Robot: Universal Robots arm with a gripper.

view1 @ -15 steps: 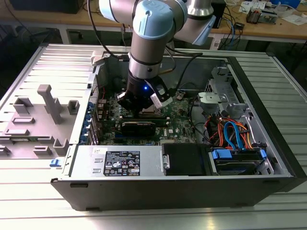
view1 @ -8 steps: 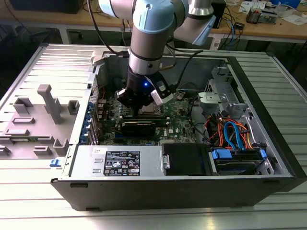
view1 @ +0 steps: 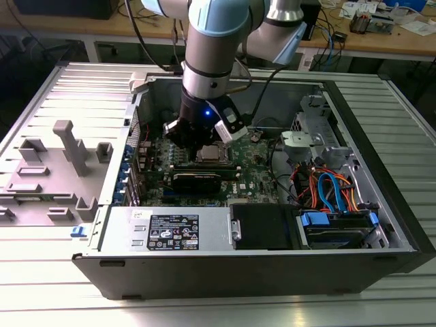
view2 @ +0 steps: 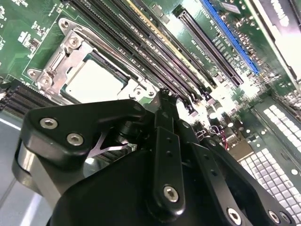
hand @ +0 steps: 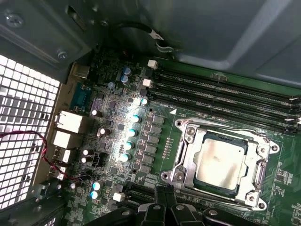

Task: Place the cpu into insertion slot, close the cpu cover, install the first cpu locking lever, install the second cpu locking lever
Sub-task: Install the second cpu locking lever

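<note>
cpu (hand: pixel 220 162): flat square, dull silver top, seated in the insertion slot (hand: pixel 183 157)
cpu cover (hand: pixel 260 165): thin silver frame, laid flat around it
gripper (view2: pixel 165 101): black fingertips pressed together, nothing held

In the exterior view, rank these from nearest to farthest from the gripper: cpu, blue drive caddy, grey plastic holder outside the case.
1. cpu, just beside the gripper.
2. grey plastic holder, exterior view's left, outside the case.
3. blue drive caddy, toward the exterior view's right.

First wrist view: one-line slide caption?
Silver-grey square cpu seated in the metal-rimmed insertion slot on the green motherboard, thin silver cpu cover down around it, black gripper poised beside.
</note>
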